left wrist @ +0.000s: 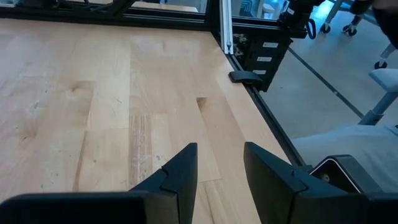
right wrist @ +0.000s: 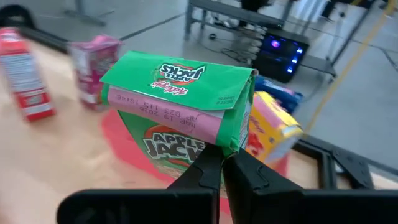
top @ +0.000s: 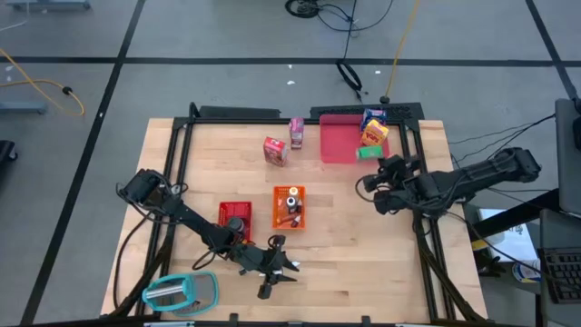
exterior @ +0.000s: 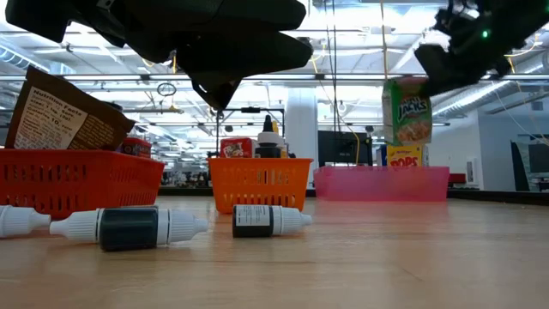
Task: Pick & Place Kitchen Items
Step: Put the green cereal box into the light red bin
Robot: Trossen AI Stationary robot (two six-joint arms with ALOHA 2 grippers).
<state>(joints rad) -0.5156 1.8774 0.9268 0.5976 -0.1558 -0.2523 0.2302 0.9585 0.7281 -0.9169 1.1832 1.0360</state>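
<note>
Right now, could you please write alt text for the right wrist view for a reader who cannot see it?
The right hand is shut on the edge of a green Apple Jacks cereal box, held above a pink tray. A yellow carton lies just behind it, and a red carton and pink carton stand farther off.

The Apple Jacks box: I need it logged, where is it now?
The Apple Jacks box is pinched in the right gripper, raised over the pink tray's near edge, right side of the high view.
</note>
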